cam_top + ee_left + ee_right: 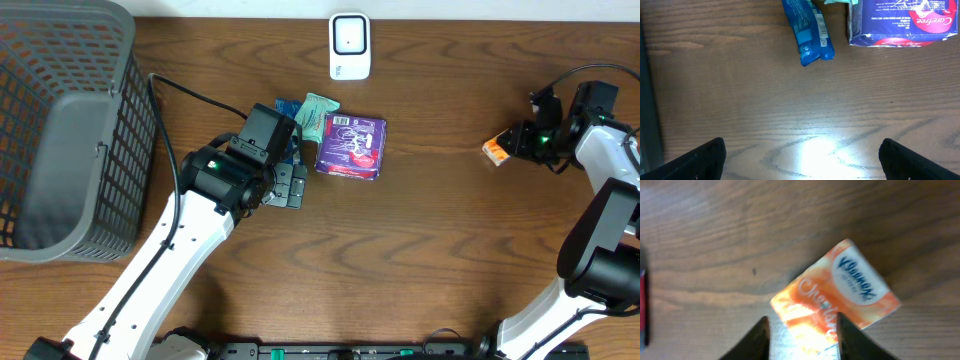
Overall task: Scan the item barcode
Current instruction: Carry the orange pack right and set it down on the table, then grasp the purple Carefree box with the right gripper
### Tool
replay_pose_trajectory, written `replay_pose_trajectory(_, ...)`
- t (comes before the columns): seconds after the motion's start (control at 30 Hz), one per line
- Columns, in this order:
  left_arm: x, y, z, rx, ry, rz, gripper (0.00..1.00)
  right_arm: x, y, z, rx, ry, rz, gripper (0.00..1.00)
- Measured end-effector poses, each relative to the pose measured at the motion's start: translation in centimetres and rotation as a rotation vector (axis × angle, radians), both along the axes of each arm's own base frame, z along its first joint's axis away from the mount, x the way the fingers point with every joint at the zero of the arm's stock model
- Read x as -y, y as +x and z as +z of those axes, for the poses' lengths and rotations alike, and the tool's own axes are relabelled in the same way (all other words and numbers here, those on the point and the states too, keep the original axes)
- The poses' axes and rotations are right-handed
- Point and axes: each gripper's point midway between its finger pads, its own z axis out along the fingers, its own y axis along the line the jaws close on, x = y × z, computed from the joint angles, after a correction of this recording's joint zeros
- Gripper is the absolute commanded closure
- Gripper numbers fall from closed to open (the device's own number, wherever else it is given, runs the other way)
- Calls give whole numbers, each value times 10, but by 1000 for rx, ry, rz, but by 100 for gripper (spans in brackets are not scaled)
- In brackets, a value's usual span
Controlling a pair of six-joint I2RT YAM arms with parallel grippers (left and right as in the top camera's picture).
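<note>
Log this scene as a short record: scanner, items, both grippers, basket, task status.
scanner: white, at the far middle of the table
items in the middle: purple pack, blue packet, green packet, close together
left gripper: open, over bare wood beside the blue packet, holding nothing
right gripper: jaws partly apart at one end of the orange tissue pack; grip unclear
basket: dark mesh, far left
status: no item at the scanner
</note>
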Motion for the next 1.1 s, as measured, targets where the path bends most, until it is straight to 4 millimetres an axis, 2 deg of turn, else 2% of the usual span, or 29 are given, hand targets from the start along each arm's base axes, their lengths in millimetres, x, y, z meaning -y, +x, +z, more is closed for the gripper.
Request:
replay_pose_trajectory(0.1, 0, 0, 0, 0, 0, 0, 2, -3, -2, 10, -30, 20, 3, 60)
replay_pose_trajectory(0.27, 0, 0, 0, 1, 0, 0, 2, -5, 14, 53, -13, 44, -1, 57)
replay_pose_trajectory(0.33, 0, 0, 0, 0, 0, 0, 2, -21, 21, 75, 8, 89, 25, 41)
replay_pose_trajectory(0.37, 0, 0, 0, 0, 0, 0, 2, -26, 23, 79, 16, 105, 37, 37)
replay_pose_trajectory(0.43, 0, 0, 0, 0, 0, 0, 2, -55, 22, 85, 1, 188, 69, 19)
replay_pose_trajectory(0.53, 0, 0, 0, 0, 0, 0, 2, -89, 17, 86, -26, 247, 127, 16)
replay_pose_trajectory(0.57, 0, 0, 0, 0, 0, 0, 2, -108, 15, 85, -39, 259, 162, 16)
replay_pose_trajectory(0.67, 0, 0, 0, 0, 0, 0, 2, -143, 10, 75, -61, 256, 233, 12)
replay_pose_trajectory(0.73, 0, 0, 0, 0, 0, 0, 2, -178, 3, 60, -79, 242, 293, 13)
replay_pose_trajectory(0.83, 0, 0, 0, 0, 0, 0, 2, -213, -1, 36, -101, 214, 274, 18)
replay_pose_trajectory(0.97, 0, 0, 0, 0, 0, 0, 2, -239, -2, 12, -102, 219, 207, 24)
replay_pose_trajectory(1.1, 0, 0, 0, 0, 0, 0, 2, -248, -6, -4, -111, 245, 142, 27)
